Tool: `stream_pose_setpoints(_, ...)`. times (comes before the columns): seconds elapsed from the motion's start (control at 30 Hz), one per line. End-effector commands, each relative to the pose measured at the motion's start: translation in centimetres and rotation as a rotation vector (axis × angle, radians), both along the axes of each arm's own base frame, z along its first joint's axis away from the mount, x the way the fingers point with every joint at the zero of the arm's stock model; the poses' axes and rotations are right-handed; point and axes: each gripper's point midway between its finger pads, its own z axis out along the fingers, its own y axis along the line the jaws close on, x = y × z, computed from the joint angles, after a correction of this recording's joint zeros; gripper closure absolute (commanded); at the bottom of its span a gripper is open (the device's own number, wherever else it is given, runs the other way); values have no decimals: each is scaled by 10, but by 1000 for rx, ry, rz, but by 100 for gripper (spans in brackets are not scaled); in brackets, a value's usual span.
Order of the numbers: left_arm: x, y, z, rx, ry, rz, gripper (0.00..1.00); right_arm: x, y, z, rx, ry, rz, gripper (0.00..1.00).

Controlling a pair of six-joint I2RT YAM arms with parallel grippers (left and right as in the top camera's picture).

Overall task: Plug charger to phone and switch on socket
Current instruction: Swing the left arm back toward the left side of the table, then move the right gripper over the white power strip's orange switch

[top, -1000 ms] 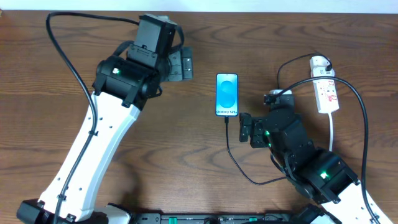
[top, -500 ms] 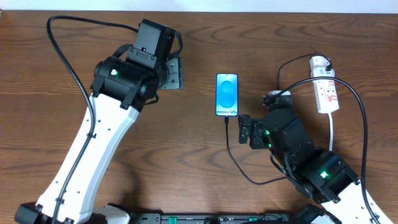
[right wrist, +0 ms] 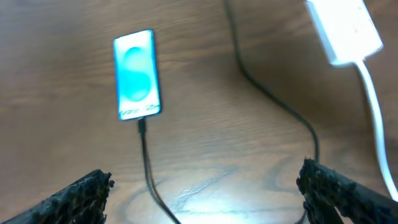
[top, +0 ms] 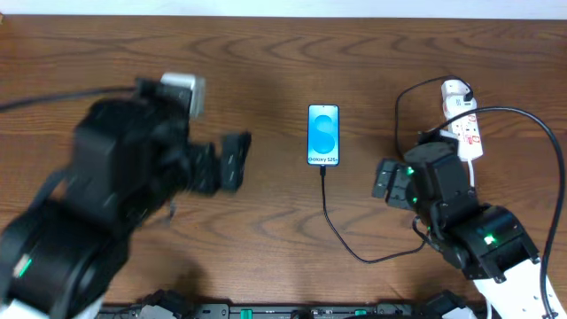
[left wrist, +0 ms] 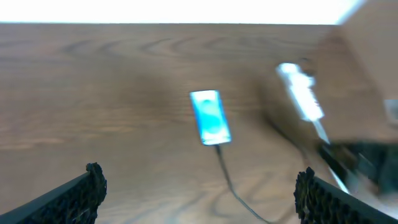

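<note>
The phone [top: 323, 135] lies screen-up mid-table, blue screen lit. It also shows in the left wrist view [left wrist: 210, 117] and the right wrist view [right wrist: 137, 83]. The black charger cable [top: 341, 235] has its plug at the phone's near end and loops right under my right arm; it shows in the right wrist view [right wrist: 147, 168] too. The white socket strip [top: 464, 127] lies at the far right, also in the right wrist view [right wrist: 344, 28]. My left gripper [top: 232, 162] is open, blurred, left of the phone. My right gripper [top: 386, 180] is open, right of the phone, empty.
The strip's white cord [right wrist: 373, 106] runs toward the near edge on the right. A white adapter [top: 455, 89] sits at the strip's far end. The wooden table [top: 266, 248] fills the view. My left arm [top: 97, 204] covers the left side.
My left arm has swung up and toward the camera, its gripper now higher and blurred. My right gripper has drawn back to the right, away from the phone's plug end.
</note>
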Motion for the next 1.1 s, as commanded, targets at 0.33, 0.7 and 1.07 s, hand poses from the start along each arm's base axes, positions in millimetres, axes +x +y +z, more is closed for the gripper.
stream_pose_setpoints(0.33,-77,-12,42,-143,-141,-251,2,4,-39,-2,56,28,-255,1)
stream_pose_setpoints(0.7,-75,-13,38,-140,-129,-251,32,4,-50,-1,7,14,-290,1)
stream_pose_setpoints(1.07,-74,-12,38,-136,-131,-246,91,6,-51,1,1,0,-299,1)
